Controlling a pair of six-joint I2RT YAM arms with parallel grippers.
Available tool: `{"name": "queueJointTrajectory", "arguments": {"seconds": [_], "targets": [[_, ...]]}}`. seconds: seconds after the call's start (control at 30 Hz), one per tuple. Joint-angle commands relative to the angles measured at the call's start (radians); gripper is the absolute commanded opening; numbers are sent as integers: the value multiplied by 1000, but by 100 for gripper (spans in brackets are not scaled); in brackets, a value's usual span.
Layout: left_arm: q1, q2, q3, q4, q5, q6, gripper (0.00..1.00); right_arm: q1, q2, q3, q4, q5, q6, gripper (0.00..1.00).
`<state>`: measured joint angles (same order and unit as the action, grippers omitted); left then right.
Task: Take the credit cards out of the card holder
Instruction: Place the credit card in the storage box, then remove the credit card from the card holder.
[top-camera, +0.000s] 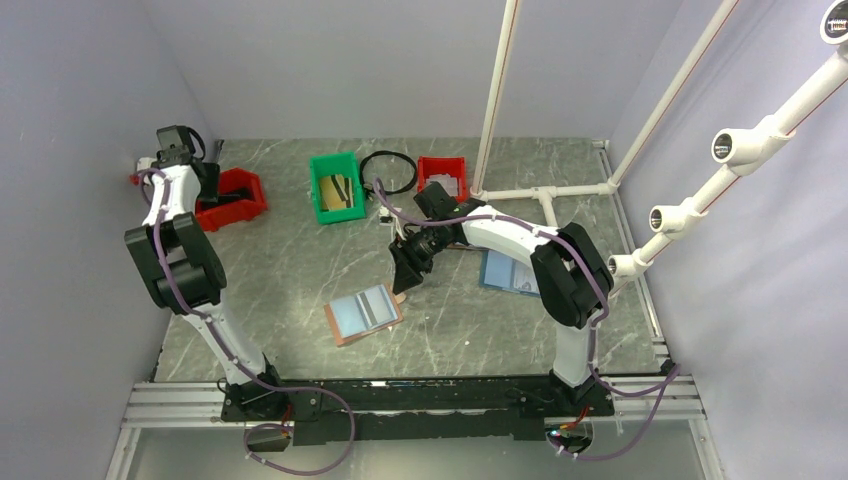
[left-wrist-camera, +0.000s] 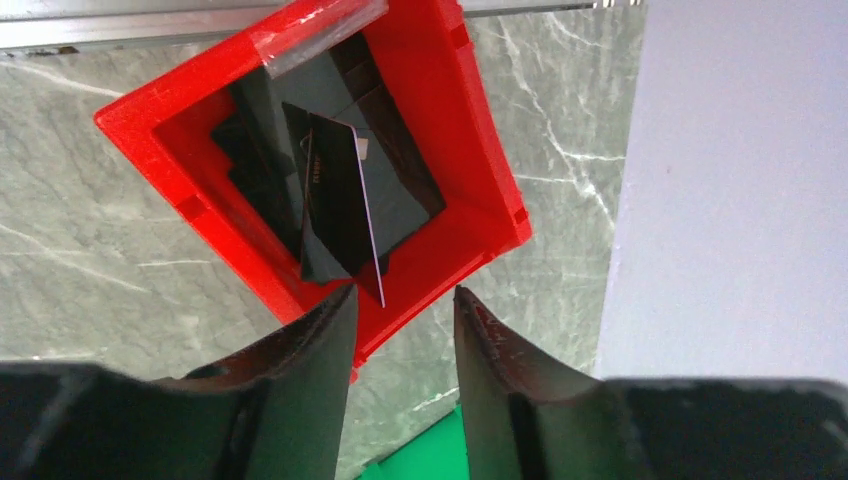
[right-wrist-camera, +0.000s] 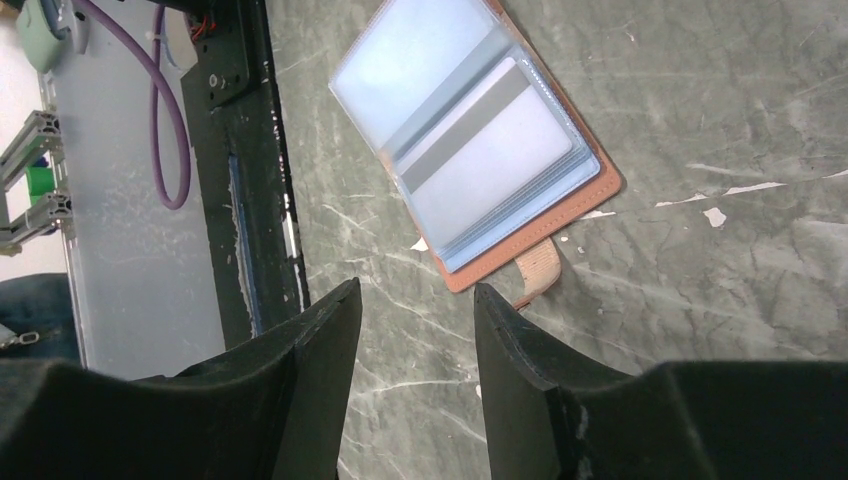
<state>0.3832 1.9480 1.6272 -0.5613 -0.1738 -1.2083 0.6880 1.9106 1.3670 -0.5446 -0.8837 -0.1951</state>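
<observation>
The card holder (top-camera: 364, 314) lies open on the table, reddish-brown cover down, pale blue pages up. In the right wrist view it (right-wrist-camera: 470, 130) shows a pale credit card (right-wrist-camera: 478, 152) with a grey stripe in the lower pocket, and its tab (right-wrist-camera: 538, 272). My right gripper (right-wrist-camera: 412, 295) is open and empty, hovering just past the tab end; from above it (top-camera: 408, 268) is up-right of the holder. My left gripper (left-wrist-camera: 402, 300) is open and empty above the left red bin (left-wrist-camera: 480, 150), which holds several dark cards (left-wrist-camera: 335, 200).
A left red bin (top-camera: 240, 198), a green bin (top-camera: 337, 186) and another red bin (top-camera: 444, 176) stand along the back. A black cable loop (top-camera: 388, 170) lies between them. A blue-covered holder (top-camera: 508, 271) lies under the right arm. White pipe frame (top-camera: 545, 190) stands at back right.
</observation>
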Motion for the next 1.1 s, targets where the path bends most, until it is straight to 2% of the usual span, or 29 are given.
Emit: {"name": "queueJointTrajectory", "arguments": {"seconds": [0.0, 0.1, 0.2, 0.27, 0.4, 0.5, 0.67, 0.77, 0.87, 1.07], "targets": [[5, -73, 28, 34, -6, 28, 51, -1, -64, -3, 14, -24, -26, 48], [4, -156, -11, 49, 22, 75, 55, -1, -65, -5, 16, -32, -24, 49], [4, -256, -56, 50, 110, 192, 55, -2, -65, -8, 23, -49, -15, 49], [5, -346, -126, 89, 218, 299, 56, -1, -68, -16, 41, -65, 8, 49], [5, -548, -356, 168, 534, 481, 61, 3, -74, -53, 107, -100, 77, 49], [6, -700, -507, 161, 712, 499, 62, 19, -74, -84, 163, -103, 144, 50], [-28, -855, -704, 101, 897, 453, 62, 61, -57, -129, 256, -66, 288, 50], [-144, -922, -807, 99, 903, 400, 59, 85, -38, -142, 285, -25, 349, 50], [-285, -1002, -931, 166, 860, 299, 52, 99, -13, -132, 283, 27, 389, 49], [-442, -1113, -1184, 326, 788, 121, 36, 107, 35, -116, 270, 131, 426, 47]]}}
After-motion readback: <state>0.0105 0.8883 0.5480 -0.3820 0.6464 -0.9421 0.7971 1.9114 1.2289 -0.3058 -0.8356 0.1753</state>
